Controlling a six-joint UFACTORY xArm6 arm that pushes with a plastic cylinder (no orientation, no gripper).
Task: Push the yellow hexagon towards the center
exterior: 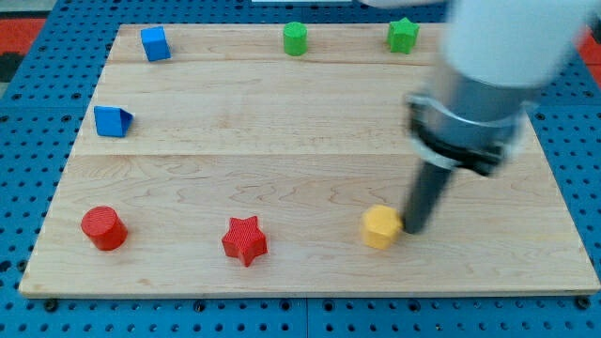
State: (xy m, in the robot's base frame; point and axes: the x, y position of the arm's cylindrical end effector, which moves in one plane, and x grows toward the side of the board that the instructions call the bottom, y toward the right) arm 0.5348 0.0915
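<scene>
The yellow hexagon [380, 226] lies on the wooden board [300, 169] near the view's bottom, a little right of the middle. My tip [412, 229] stands just to the hexagon's right, touching or nearly touching its right side. The dark rod rises from there to the grey arm body at the view's upper right.
A red star [244, 240] and a red cylinder [103, 228] lie along the view's bottom left. A blue cube [155, 43] and a blue wedge-like block [113, 121] are at the left. A green cylinder [296, 38] and a green star [403, 35] are at the top.
</scene>
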